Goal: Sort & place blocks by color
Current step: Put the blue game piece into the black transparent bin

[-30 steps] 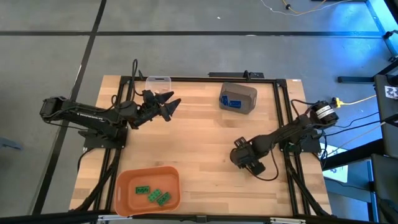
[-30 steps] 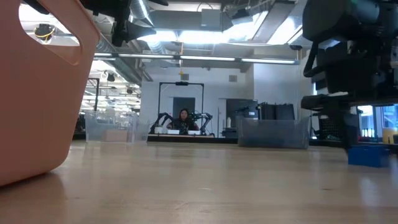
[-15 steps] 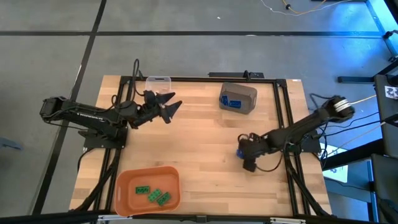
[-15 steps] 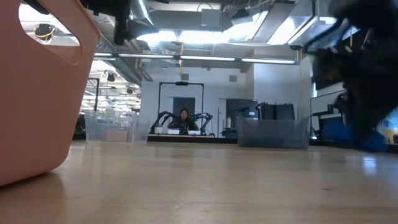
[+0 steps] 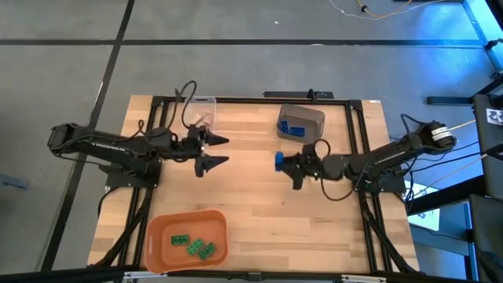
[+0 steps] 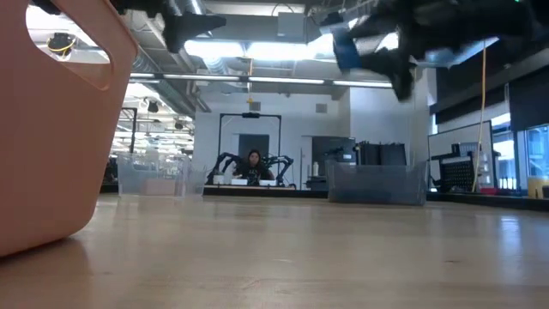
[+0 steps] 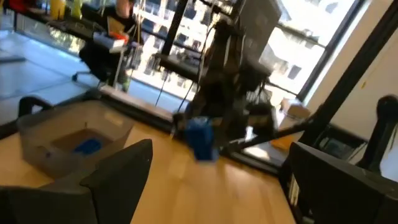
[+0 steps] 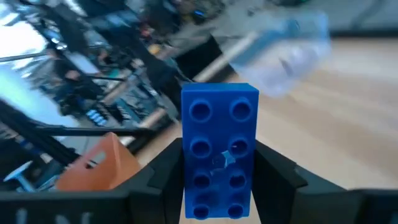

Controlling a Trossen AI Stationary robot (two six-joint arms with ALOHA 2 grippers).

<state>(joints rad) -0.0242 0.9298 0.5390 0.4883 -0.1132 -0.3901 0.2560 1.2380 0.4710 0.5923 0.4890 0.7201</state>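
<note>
2 dark robot arms reach over a wooden table (image 5: 251, 204) from its left and right sides. An orange bin (image 5: 186, 240) sits at the near left edge and holds 3 green blocks (image 5: 193, 245). A grey bin (image 5: 300, 123) stands at the far side, right of centre, with 2 blue pieces inside. A clear bin (image 5: 200, 105) sits at the far left. The left gripper (image 5: 217, 151) hangs above the table's far left part, beside the clear bin, its fingers spread wide and holding nothing. The right gripper (image 5: 280, 161) is raised over the table's middle, just near of the grey bin, its fingers clamped on a blue block (image 8: 219, 149) with 8 studs.
</note>
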